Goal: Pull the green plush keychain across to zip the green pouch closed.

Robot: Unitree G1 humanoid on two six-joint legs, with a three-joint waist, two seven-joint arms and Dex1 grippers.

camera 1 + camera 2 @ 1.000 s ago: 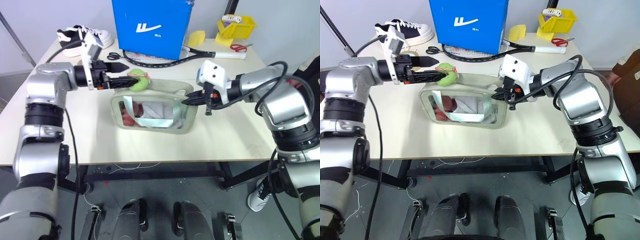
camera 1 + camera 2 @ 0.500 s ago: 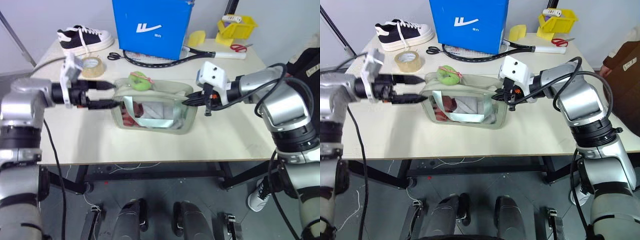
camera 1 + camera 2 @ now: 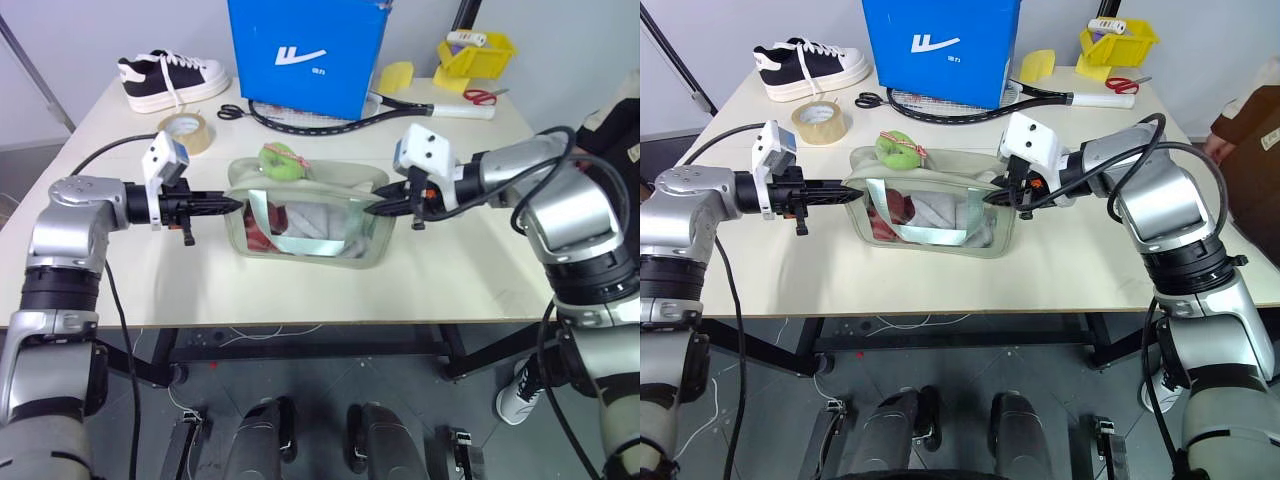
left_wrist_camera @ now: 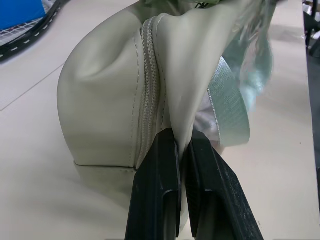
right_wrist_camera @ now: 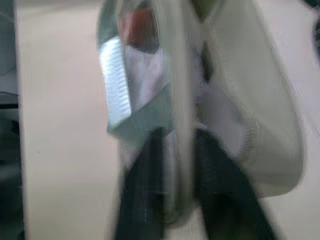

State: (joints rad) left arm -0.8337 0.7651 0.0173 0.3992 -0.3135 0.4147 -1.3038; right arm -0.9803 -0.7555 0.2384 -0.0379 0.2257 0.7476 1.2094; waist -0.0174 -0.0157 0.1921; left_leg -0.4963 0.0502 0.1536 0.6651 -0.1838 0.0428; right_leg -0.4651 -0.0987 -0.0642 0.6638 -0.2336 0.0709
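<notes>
Green plush keychain [image 3: 281,160] sits on top of the green pouch [image 3: 305,212], toward its far left corner, and from the left eye view I see neither hand touching it. The pouch lies in the middle of the worktop [image 3: 450,270] with its clear window facing me and red and white contents showing behind a pale strap. My left hand [image 3: 232,204] comes in level from the left with its tips at the pouch's left end; my right hand [image 3: 376,208] meets the right end from the opposite side. Behind the pouch stand a blue box [image 3: 305,50], a racket [image 3: 340,118], a roll of tape [image 3: 187,131], a black-and-white sneaker [image 3: 172,78], black scissors [image 3: 230,111], a yellow bin [image 3: 472,52] and red-handled scissors [image 3: 483,96].

The right eye view gives me the same layout, plus a person's sleeve [image 3: 1250,125] at the right edge.

In the left wrist view my two fingers [image 4: 162,195] are pressed together on a fold of the pouch's end fabric, just beside the zipper seam, so that hand is pinching the pouch.

In the right wrist view the picture is smeared, but I can make out a finger [image 5: 150,185] on either side of the pouch's edge with a clear gap between them; whether they actually grip the fabric I cannot tell.
</notes>
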